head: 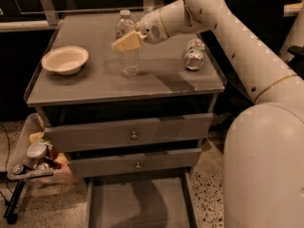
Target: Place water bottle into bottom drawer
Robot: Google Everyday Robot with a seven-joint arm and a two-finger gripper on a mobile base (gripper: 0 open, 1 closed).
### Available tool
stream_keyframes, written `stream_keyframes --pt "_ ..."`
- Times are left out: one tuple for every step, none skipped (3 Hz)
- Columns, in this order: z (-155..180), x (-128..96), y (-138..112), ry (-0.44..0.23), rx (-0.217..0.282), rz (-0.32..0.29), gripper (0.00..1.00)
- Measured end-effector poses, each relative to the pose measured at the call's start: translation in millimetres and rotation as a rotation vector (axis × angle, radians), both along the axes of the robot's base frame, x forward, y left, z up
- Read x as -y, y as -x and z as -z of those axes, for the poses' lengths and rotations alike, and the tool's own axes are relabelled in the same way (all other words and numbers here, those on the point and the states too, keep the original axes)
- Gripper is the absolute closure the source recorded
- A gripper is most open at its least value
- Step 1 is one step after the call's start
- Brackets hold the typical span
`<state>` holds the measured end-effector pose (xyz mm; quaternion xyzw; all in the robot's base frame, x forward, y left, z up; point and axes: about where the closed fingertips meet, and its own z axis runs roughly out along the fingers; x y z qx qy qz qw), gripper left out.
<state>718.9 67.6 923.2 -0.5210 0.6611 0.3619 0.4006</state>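
While the water bottle (129, 64) stands upright near the middle of the grey worktop (95, 83), long axis vertical, the tool (127, 41) sits across its upper half, reaching in from the view's right; I cannot tell whether it has clamped on. The bottle is clear, smooth plastic, round and white-capped. The bottom drawer (137, 204), a flat grey tray, lies open well below

hand (125, 42) at water bottle (129, 61) midsection | bottle upright on cabinet top (90, 82) | bottom drawer (137, 204) open
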Motion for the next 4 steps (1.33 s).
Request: stream_keyframes --pt "1 6 16 0.008 -0.008 0.023 1.00" --pt "-27 28 51 0.010 0.034 0.121 1.00" --pt "-36 43 93 0.002 0.037 0.209 1.00" --pt "-19 52 138 -0.010 -0.006 0.267 1.00"
